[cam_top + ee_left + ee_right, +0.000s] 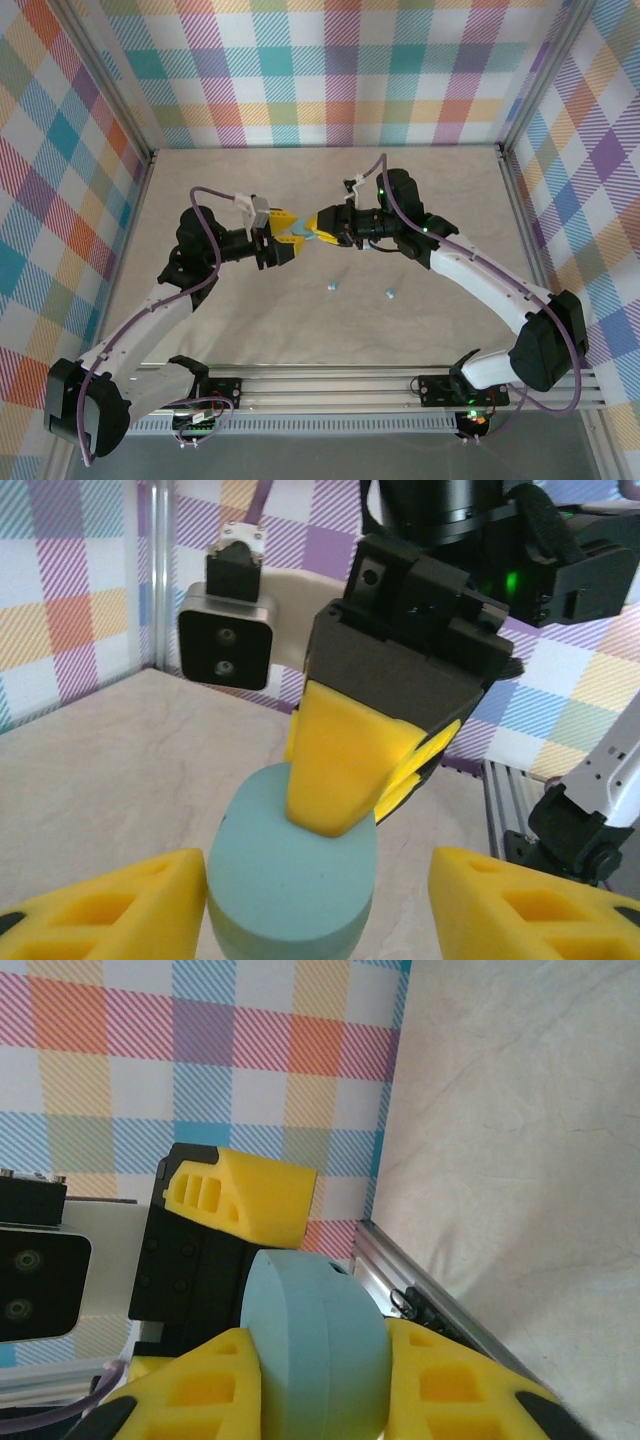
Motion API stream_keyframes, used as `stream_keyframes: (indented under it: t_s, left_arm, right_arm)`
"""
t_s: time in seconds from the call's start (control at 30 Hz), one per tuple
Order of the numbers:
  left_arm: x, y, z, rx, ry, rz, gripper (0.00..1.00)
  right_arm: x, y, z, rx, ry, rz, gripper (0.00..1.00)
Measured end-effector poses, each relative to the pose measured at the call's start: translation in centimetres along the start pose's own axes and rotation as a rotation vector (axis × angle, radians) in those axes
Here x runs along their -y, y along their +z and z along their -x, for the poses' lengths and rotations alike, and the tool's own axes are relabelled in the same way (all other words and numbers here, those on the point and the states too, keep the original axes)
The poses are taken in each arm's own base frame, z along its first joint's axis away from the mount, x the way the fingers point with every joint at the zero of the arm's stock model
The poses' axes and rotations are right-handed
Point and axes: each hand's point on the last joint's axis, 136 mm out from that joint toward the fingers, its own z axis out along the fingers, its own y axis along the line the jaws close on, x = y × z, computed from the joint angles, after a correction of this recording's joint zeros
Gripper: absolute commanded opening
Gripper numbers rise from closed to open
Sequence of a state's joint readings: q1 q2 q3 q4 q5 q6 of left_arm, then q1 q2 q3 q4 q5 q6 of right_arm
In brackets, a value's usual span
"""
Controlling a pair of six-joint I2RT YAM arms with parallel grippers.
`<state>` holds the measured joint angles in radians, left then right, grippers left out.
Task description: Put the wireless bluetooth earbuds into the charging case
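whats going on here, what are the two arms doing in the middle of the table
The two arms meet above the middle of the table. The right hand is shut on a teal charging case, pinching one end of it. The left hand is open around the other end, with one finger against the case and the other clear of it. Two small light-blue earbuds lie loose on the table nearer the arm bases, not yet inserted.

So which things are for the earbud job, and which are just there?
For the job:
- charging case, clamped by the right gripper
- left gripper, open either side of the case
- two loose earbuds lying on the table

Just there:
- plaid walls
- metal rail by the arm bases
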<state>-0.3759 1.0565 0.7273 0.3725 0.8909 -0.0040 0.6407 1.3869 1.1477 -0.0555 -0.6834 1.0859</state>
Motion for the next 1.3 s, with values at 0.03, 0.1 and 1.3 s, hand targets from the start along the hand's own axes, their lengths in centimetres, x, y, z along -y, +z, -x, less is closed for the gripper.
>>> stream_keyframes:
  t_s: [0.03, 0.1, 1.3]
  left_arm:
    - [0.1, 0.1, 0.0, 0.001, 0.003, -0.011, 0.58]
    - [0.1, 0.3, -0.2, -0.002, 0.002, -0.027, 0.6]
    - [0.1, 1.5, -0.4, -0.037, 0.01, -0.116, 0.3]
  right_arm:
    - [-0.1, 0.0, -0.1, -0.005, 0.001, 0.006, 0.1]
    - [-0.4, 0.0, -0.1, -0.01, 0.001, 0.015, 0.1]
    - [-1.9, -0.2, 0.0, -0.02, 0.012, 0.085, 0.06]
